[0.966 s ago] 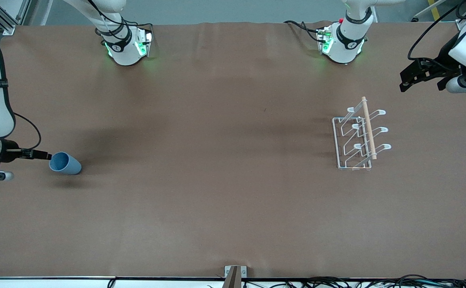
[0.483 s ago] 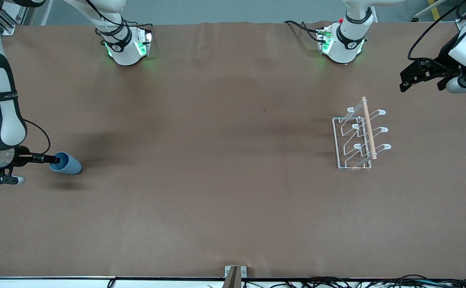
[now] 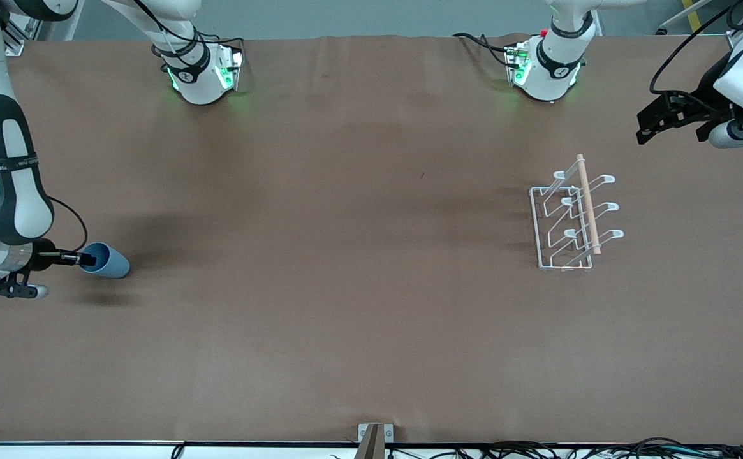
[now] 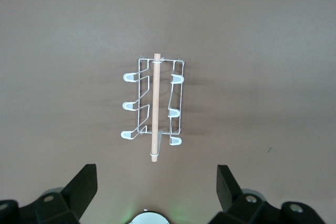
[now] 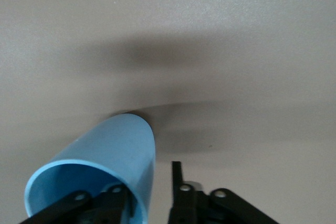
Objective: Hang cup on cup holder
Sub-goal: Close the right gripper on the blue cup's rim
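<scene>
The light blue cup (image 3: 108, 262) stands upright on the table near the right arm's end, its mouth facing my right gripper (image 3: 88, 259). In the right wrist view the cup (image 5: 107, 153) fills the lower part. My right gripper (image 5: 149, 188) is closing and straddles the cup's rim, one finger inside the mouth and the other outside, with a gap to the wall. The white wire cup holder (image 3: 569, 220) with its wooden dowel stands toward the left arm's end and shows in the left wrist view (image 4: 153, 103). My left gripper (image 3: 648, 131) hangs open and empty above the table (image 4: 156, 179).
The brown table cover (image 3: 345, 287) spreads between cup and cup holder. The two arm bases (image 3: 202, 70) stand along the table's edge farthest from the front camera. A small bracket (image 3: 374, 437) sits at the nearest edge.
My right gripper has slid toward the cup and one finger has entered its mouth. The cup has stayed put. The left arm has barely moved.
</scene>
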Robot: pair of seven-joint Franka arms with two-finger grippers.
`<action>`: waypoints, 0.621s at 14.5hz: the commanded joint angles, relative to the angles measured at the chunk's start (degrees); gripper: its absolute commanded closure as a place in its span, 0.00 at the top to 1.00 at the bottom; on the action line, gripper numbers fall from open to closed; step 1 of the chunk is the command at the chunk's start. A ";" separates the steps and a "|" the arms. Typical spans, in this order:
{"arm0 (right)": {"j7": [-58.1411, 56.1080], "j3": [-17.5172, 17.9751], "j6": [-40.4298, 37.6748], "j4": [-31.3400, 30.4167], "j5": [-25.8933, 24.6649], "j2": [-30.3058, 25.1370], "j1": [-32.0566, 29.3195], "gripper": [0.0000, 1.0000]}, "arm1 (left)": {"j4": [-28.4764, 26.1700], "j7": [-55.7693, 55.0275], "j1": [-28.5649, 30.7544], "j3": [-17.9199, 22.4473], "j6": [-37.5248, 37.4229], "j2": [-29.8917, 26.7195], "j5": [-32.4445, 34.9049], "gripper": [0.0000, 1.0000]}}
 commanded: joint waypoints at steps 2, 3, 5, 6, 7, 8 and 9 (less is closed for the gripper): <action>-0.59 0.86 -1.81 -0.08 0.91 -0.76 -0.60 0.03 | 1.45 0.81 0.29 -0.08 -1.17 1.05 0.33 1.00; -0.50 0.95 -2.26 -0.08 2.04 -1.11 -0.51 0.02 | 1.45 0.81 0.29 0.01 -1.17 1.05 0.33 1.00; -0.59 1.04 -5.14 0.45 4.15 -3.38 -0.16 0.01 | 1.45 0.89 0.37 0.18 -1.17 1.05 0.25 1.00; -0.50 1.21 -7.08 0.89 4.86 -4.88 0.10 0.01 | 1.45 0.89 0.37 0.27 -1.17 1.05 0.24 1.00; -0.59 1.83 -8.40 0.98 6.00 -6.54 0.19 0.01 | 1.45 0.89 0.37 0.27 -1.17 1.05 0.24 1.00; -0.59 2.70 -10.24 0.98 9.31 -8.13 0.01 0.02 | 1.53 0.89 0.29 0.27 -1.17 1.14 0.33 1.00; -0.68 3.49 -13.04 0.98 14.22 -9.88 0.19 0.02 | 1.53 0.89 0.11 0.27 -1.17 1.14 0.33 1.00</action>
